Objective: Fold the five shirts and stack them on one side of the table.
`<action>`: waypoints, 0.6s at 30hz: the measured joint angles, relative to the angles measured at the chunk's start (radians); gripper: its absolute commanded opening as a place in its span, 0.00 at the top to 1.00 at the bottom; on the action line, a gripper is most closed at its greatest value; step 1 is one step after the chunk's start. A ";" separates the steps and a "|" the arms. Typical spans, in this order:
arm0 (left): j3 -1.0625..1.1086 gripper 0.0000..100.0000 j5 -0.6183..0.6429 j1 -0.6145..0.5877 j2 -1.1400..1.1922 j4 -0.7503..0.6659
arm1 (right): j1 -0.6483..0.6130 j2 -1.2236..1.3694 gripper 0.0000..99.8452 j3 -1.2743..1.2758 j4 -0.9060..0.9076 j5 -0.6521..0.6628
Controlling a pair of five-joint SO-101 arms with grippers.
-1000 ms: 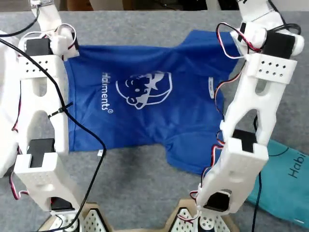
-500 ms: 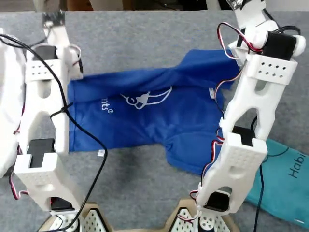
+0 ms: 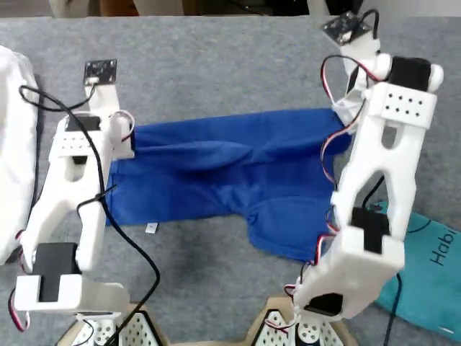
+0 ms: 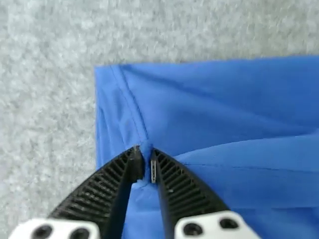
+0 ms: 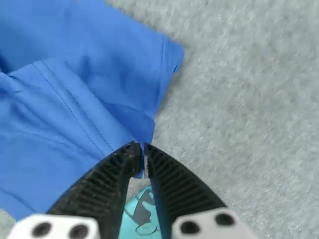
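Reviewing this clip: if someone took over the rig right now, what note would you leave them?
Left gripper: shut on one end of the blue shirt.
Right gripper: shut on the same shirt's other end.
Things: the blue shirt lies in the middle, its far part drawn over its body. The teal shirt lies near right, white fabric at the left edge.
Done: the blue shirt's first fold is under way.
Left: lay it down, finish folding, then fold and stack the rest.

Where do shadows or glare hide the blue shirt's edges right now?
High view: no glare; even light, soft shading only along the fold of the blue shirt. Left wrist view: a dark crease beside the left gripper. Right wrist view: shade beneath the pinched fold at the right gripper; edges readable.
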 measured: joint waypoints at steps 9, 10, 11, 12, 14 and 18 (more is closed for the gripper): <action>0.098 0.98 -0.041 -0.057 -0.012 -0.037 | 0.012 -0.345 1.00 0.647 -0.316 0.038; 0.109 0.98 -0.044 -0.058 -0.014 -0.037 | 0.025 -0.377 1.00 0.713 -0.350 0.038; 0.117 0.98 -0.044 -0.058 -0.014 -0.037 | 0.040 -0.402 1.00 0.761 -0.379 0.038; 0.124 0.98 -0.048 -0.058 -0.015 -0.037 | 0.057 -0.419 1.00 0.793 -0.399 0.038; 0.143 0.98 -0.068 -0.058 -0.015 -0.037 | 0.091 -0.434 1.00 0.827 -0.414 0.041; 0.219 0.98 -0.117 -0.055 -0.031 -0.037 | 0.132 -0.457 1.00 0.882 -0.417 0.084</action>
